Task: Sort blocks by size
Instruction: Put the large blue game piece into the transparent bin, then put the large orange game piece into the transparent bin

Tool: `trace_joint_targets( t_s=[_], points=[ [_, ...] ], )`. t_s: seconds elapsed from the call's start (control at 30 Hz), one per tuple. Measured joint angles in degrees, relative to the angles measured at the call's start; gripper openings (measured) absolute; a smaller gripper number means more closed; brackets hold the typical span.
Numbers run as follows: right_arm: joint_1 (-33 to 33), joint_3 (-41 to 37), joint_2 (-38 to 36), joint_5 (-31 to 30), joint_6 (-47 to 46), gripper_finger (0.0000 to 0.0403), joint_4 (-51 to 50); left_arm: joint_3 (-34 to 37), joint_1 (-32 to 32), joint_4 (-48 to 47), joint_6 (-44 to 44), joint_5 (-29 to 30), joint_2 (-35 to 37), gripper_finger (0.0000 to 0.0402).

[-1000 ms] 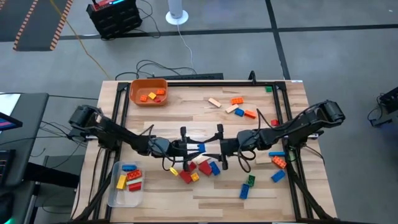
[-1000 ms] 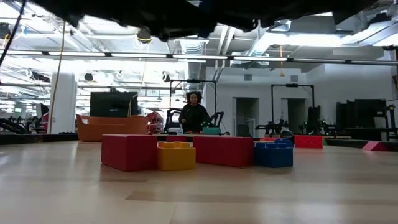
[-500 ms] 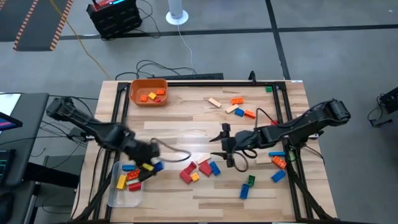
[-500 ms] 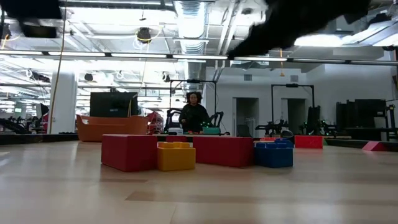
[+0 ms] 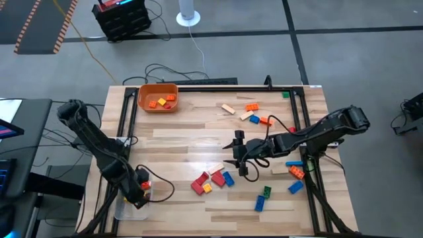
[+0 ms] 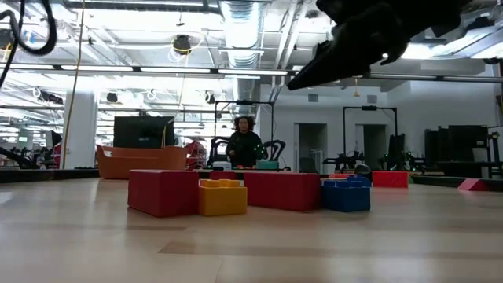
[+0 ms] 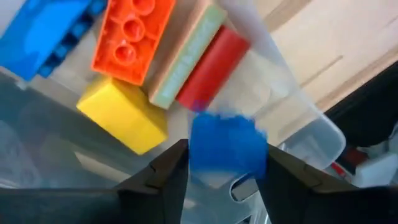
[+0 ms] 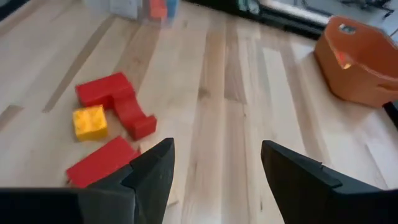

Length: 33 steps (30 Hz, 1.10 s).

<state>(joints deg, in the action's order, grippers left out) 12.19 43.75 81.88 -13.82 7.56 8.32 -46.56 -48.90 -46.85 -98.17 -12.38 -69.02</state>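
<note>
Hovering over the clear tub (image 5: 125,205), your left gripper (image 7: 225,180) has a blue block (image 7: 227,152) between its fingers, though whether they clamp it or are letting go you cannot tell; long blocks lie just beyond it; your right gripper (image 8: 214,171) waits open above the red blocks (image 8: 112,99) nearby, ready for its pick.

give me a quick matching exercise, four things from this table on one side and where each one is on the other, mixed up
Things:
1. orange bin
2. clear tub
3. blue block
4. yellow block

Places:
A. between the left gripper's fingers, over the tub
B. far left corner of the table
C. mid-table beside the red blocks
D. near left edge of the table

Pairs: 1-B, 2-D, 3-A, 4-C
</note>
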Motion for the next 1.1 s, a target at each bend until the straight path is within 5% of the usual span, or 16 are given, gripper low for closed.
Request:
trace_joint_targets(
  t_s=[0.33,0.6,0.9,1.1],
  points=[
    [5.09,0.01,0.19,0.0,-6.48,0.0271,-8.06,-4.24,5.77,0.29,0.25,-5.3,3.5,0.0203],
    [6.66,0.0,-0.92,-12.65,-13.02,0.0271,-25.58,-6.65,18.24,0.49,24.37,12.96,3.57,0.0203],
    [-12.07,0.0,-8.2,-13.07,-13.34,0.0271,-36.29,-6.65,30.52,12.41,65.81,29.77,0.1,0.0203],
    [-28.19,0.0,-7.73,-10.36,-12.29,0.0271,-42.65,-6.65,34.13,22.77,73.99,43.06,-5.29,0.0203]
  ],
)
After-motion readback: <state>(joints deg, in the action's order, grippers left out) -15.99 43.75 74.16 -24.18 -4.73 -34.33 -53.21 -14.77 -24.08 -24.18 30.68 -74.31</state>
